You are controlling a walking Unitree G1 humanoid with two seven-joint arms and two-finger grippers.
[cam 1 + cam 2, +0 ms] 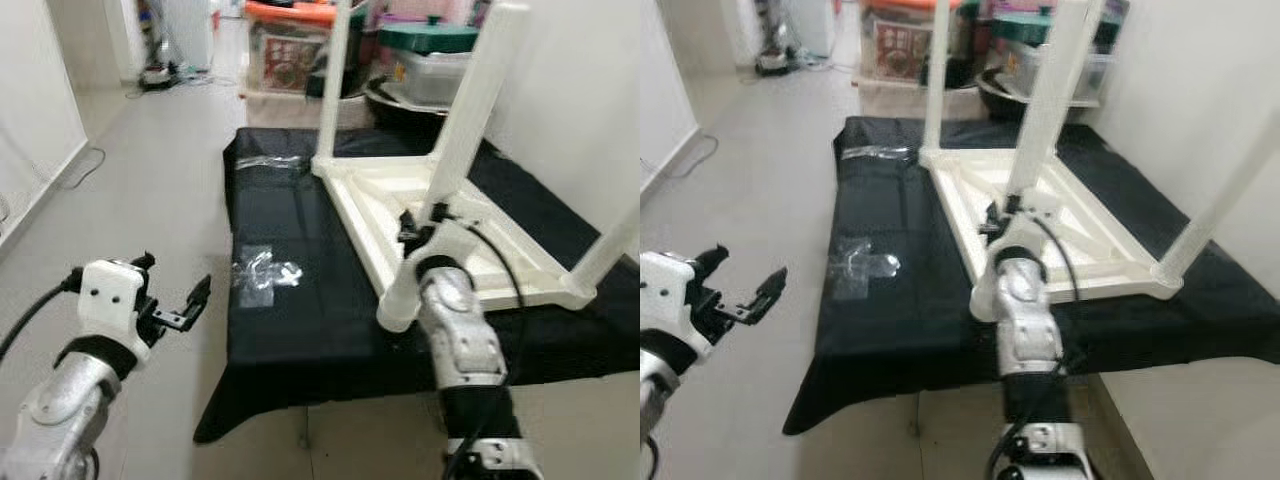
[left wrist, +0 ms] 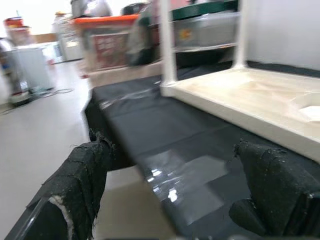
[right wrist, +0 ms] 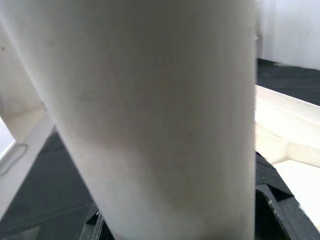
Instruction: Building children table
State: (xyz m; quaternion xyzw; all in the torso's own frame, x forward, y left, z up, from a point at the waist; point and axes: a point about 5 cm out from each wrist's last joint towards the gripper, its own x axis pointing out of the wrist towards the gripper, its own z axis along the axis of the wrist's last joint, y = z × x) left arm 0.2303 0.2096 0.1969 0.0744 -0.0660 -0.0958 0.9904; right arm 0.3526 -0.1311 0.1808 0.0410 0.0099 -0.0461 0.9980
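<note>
Three white legs already stand up from the upturned children's table [image 1: 455,215], which lies top-down on a black cloth [image 1: 300,300] spread over a raised surface; two rise at its far corners and one at the near right corner. From the left eye view, the right gripper [image 1: 425,225] reaches in over the table's near edge and has hold of a fourth leg [image 1: 470,110], which leans slightly and whose foot sits in its socket at the near left corner. A crumpled clear plastic wrapper [image 1: 262,272] lies on the cloth just beside that near left corner. The left gripper [image 1: 175,300] hangs over bare floor, off the cloth's near left edge, well apart from the table. In the right eye view the same layout shows, with storage boxes [image 1: 902,40] stacked beyond the cloth's far edge. Through the left wrist view, its two padded fingers [image 2: 80,175] are spread wide with nothing between them, looking across the cloth at the table's rim. The right wrist view shows the white leg pressed close against the camera, black fingers gripping it on either side. I'd judge the build nearly finished: this last leg is seated, and now the table must be turned upright.
</note>
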